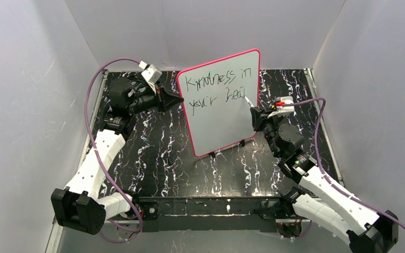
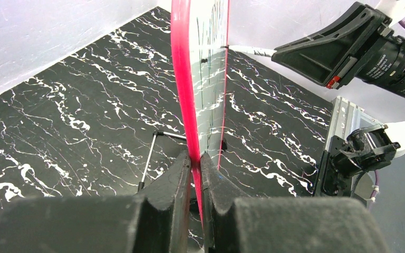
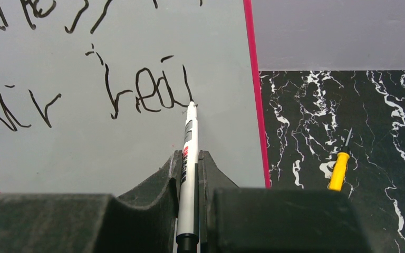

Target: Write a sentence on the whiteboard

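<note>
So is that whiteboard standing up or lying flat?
Standing up: the whiteboard rests on its black feet, with the left tool pinching its pink edge.

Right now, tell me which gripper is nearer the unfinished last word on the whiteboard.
Right. The right gripper holds the marker with its tip on that word; the left gripper clamps the whiteboard's opposite edge.

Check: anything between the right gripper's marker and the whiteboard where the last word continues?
Nothing visible. The marker in the right gripper has its tip on the whiteboard at the end of the last word, with bare board beyond it up to the frame. The left gripper clamps the opposite edge.
</note>
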You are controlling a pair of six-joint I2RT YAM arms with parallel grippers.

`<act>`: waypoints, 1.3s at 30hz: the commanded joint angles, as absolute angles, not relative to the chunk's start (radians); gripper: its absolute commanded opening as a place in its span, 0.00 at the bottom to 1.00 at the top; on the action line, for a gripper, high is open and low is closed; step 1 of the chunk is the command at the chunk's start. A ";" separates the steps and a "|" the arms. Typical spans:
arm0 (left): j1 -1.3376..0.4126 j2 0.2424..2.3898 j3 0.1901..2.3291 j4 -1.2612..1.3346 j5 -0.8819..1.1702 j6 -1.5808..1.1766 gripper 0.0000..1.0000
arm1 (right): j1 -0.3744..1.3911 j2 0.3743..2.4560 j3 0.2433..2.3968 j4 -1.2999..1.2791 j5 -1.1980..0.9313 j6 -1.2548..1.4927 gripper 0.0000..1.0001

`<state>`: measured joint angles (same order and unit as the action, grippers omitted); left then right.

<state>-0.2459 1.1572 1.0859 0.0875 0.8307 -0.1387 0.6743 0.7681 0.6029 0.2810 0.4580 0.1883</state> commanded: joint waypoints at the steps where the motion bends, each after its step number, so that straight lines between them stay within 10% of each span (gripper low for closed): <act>1: -0.257 1.136 1.076 0.058 0.870 -0.134 0.00 | 0.670 0.754 0.582 0.270 0.456 0.224 0.01; 39: -0.258 1.132 1.075 0.058 0.869 -0.133 0.00 | 0.663 0.757 0.685 0.325 0.467 0.127 0.01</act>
